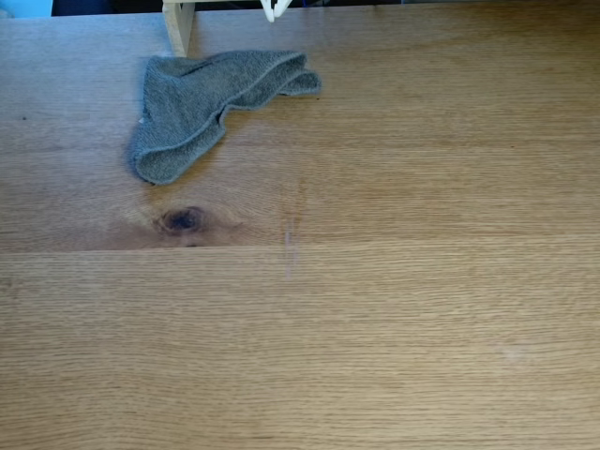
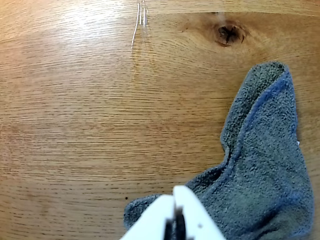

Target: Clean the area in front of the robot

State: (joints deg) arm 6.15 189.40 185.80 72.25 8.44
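Grey cloth near far edge; tabletop broad, open.

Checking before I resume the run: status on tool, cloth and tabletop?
Tool shut, hanging close to the grey cloth. Cloth crumpled, flat on oak tabletop, beside dark knot. Faint streak ahead. Nothing blocking.

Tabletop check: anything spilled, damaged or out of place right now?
A thin pale streak marks the oak tabletop beside the dark knot, like a smear or scratch. The grey cloth lies crumpled and folded, not flat. No spill visible.
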